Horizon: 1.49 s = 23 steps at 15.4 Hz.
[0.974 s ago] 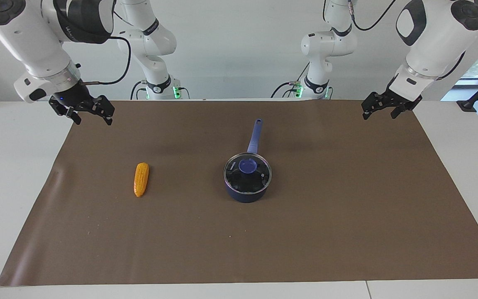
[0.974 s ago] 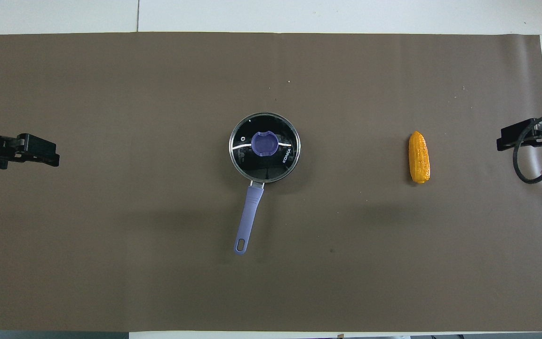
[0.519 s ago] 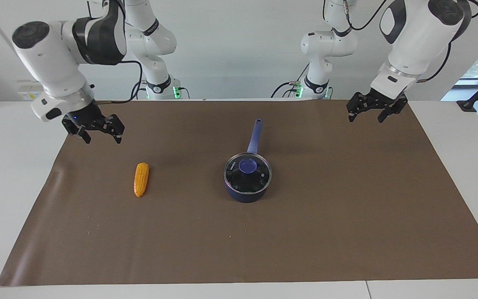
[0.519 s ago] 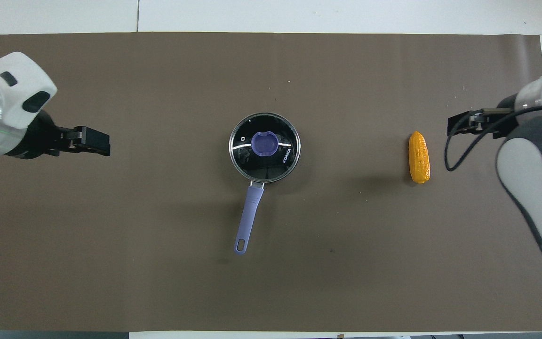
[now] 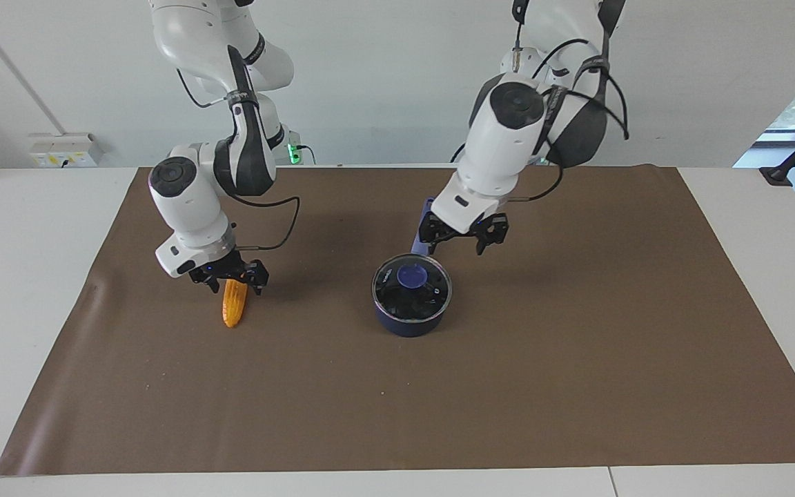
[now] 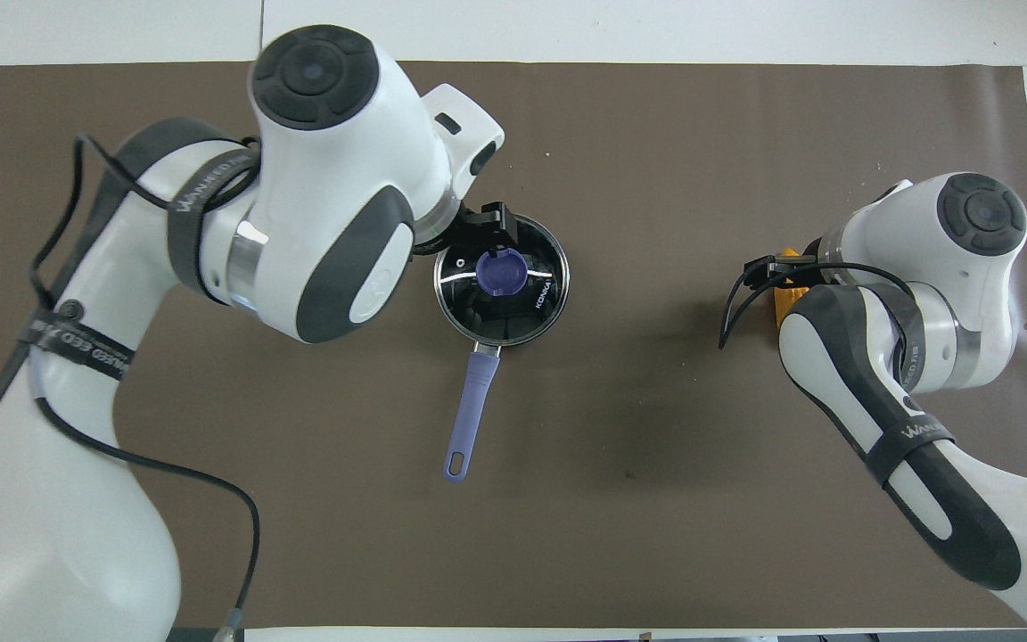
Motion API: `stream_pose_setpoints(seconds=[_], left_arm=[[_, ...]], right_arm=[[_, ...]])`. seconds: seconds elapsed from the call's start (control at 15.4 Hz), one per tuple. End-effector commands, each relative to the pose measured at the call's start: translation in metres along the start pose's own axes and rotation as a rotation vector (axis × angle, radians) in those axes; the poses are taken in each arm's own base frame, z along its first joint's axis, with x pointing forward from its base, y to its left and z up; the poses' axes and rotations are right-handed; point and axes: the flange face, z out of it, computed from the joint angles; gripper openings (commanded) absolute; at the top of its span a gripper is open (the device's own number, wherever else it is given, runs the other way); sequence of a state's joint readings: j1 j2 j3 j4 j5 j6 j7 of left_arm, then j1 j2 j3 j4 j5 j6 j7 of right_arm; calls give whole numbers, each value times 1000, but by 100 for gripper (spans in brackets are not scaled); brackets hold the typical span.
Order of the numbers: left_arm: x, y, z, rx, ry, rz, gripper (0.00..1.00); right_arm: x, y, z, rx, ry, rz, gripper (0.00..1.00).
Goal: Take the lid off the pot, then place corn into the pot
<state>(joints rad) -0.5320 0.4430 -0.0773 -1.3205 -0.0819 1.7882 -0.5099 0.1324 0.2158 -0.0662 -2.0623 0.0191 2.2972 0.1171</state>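
Observation:
The dark blue pot [image 5: 408,323] stands mid-mat with the glass lid [image 5: 432,290] on it, blue-purple knob [image 6: 501,272] at its centre; its long handle [image 6: 469,415] points toward the robots. My left gripper [image 5: 457,247] hangs open high above the lid's rim, on the side away from the handle, touching nothing. The orange-yellow corn [image 5: 233,312] lies toward the right arm's end. My right gripper [image 5: 235,288] is low and open, its fingers just above the corn's middle. In the overhead view the right arm hides most of the corn [image 6: 786,303].
A brown mat [image 5: 577,345] covers most of the white table [image 5: 25,276]. Nothing else lies on it. Both arms stretch out over the mat, and the left arm's bulk covers much of its end in the overhead view.
Both arms swung in from the table's ends. The left gripper came over the lid's rim on the side away from the handle, and the right gripper dropped to just above the corn. Pot, lid and corn stayed put.

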Motion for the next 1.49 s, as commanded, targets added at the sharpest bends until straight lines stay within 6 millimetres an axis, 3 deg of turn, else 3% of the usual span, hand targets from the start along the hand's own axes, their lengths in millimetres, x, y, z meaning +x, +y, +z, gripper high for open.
stream_pose_setpoints(seconds=[0.0, 0.26, 0.32, 0.58, 0.71, 0.97, 1.04, 1.17, 1.3, 1.43], left_arm=[[5, 22, 17, 5, 12, 12, 100], [5, 34, 46, 72, 31, 56, 100], [4, 36, 51, 88, 34, 67, 100], [8, 37, 60, 80, 51, 69, 100], [9, 37, 66, 84, 46, 69, 100], [9, 37, 71, 89, 49, 73, 100], [8, 38, 74, 91, 46, 74, 100], [7, 38, 75, 92, 44, 75, 100], [6, 40, 75, 93, 42, 78, 96], [5, 40, 77, 102, 45, 83, 93]], right_arm=[[-1, 10, 10, 3, -4, -55, 100], [-6, 12, 19, 0, -24, -61, 100], [-7, 15, 22, 0, -28, -71, 93], [-9, 20, 27, -1, -39, -75, 60], [-10, 20, 29, -2, -44, -75, 53], [-10, 19, 30, -5, -53, -83, 0], [-8, 15, 27, -8, -59, -91, 0], [10, 5, -1, -10, -78, -96, 0], [34, -26, -45, -8, -105, -131, 0], [51, -41, -72, -12, -123, -139, 0]])
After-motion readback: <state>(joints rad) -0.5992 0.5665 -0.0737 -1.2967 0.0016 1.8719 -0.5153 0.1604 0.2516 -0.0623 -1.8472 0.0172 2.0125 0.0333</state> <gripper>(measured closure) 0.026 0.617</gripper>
